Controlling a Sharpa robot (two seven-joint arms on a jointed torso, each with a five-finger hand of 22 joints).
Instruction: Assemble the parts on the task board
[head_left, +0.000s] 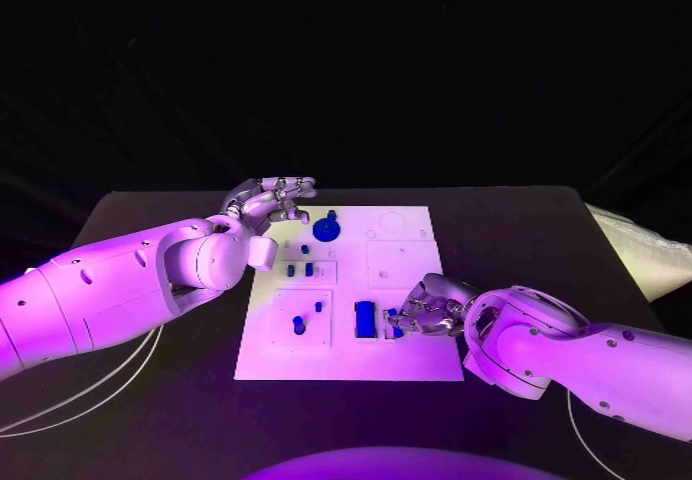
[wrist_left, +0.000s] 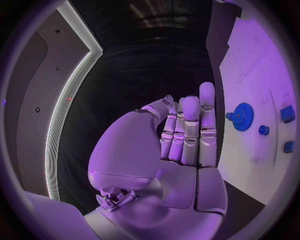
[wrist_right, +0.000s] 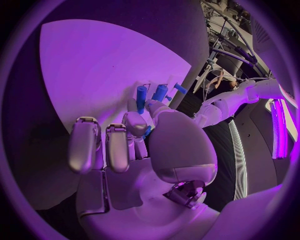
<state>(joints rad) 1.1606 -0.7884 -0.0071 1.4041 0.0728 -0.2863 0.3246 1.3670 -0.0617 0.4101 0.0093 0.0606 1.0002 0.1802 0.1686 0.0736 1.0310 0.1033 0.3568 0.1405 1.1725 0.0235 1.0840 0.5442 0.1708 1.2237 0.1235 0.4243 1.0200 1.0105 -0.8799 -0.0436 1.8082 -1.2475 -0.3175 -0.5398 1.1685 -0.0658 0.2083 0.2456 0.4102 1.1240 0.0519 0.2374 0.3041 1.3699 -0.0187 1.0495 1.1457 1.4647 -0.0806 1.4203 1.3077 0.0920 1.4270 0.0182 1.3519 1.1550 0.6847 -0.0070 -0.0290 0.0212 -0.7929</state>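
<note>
The right hand (head_left: 423, 309) pinched a small blue part (head_left: 394, 324) at the task board's (head_left: 418, 365) lower right; the left hand (head_left: 271, 200), fingers apart, held nothing at its upper left.

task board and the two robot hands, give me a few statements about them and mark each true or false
1. The blue gear sits near the far end of the task board. True.
2. The left robot hand grips the blue gear. False: it is at the board's far left corner with its fingers straight and holds nothing.
3. The right robot hand is over the near right part of the board, beside a blue rectangular block. True.
4. The task board lies on a white table. False: the table is black.
5. The right robot hand's fingertips touch a small blue part. True, as far as the right wrist view shows.
</note>
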